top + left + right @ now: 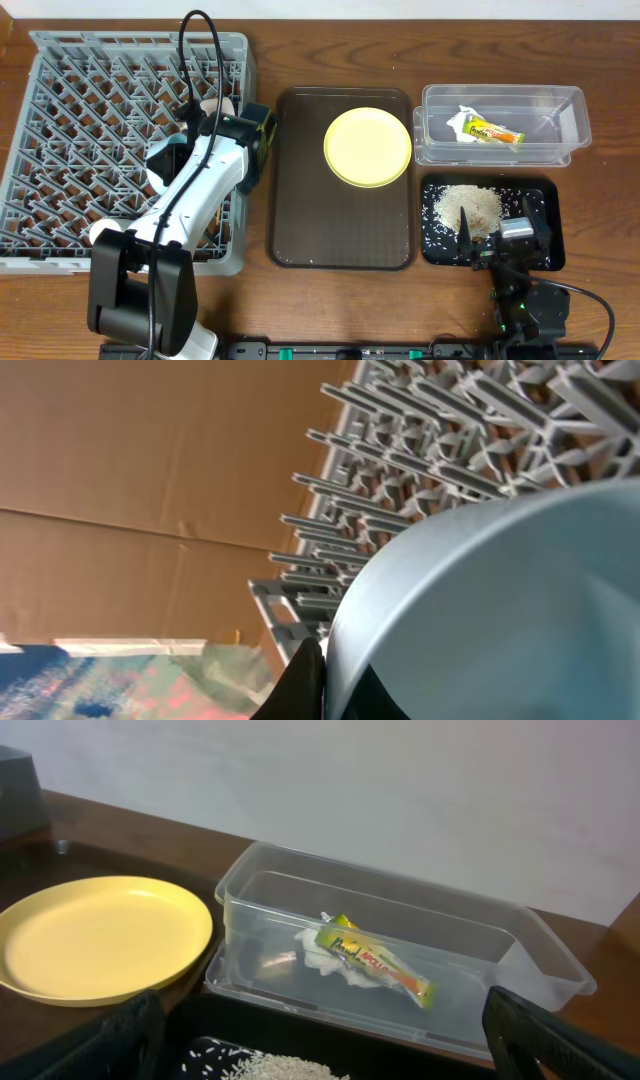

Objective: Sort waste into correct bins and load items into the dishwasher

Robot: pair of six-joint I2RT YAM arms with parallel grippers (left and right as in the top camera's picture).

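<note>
The light blue bowl (500, 610) is tipped on edge over the grey rack (430, 440), filling most of the left wrist view with rows of pegs behind it. The left tool (338, 695) is clenched on the bowl: its rim runs between the two dark fingers at the bottom of that view. From overhead the left arm reaches across the rack's right half and hides part of the bowl under it.

Just right of the rack lies the brown tray (300, 200), with the yellow plate (368, 147) flat in its upper right part.

Further right, at the far edge of the desk (600, 60), stands the clear tub (570, 110). The wrapper (495, 132) lies inside it, on top of the crumpled white paper (463, 120).

Just in front of the tub sits the black tray (550, 250), holding a heap of loose grains (470, 205). The right tool (497, 220) hangs over this tray, released, with its fingers (130, 1040) spread wide and nothing between them. Its camera looks across to the tub and the plate.
</note>
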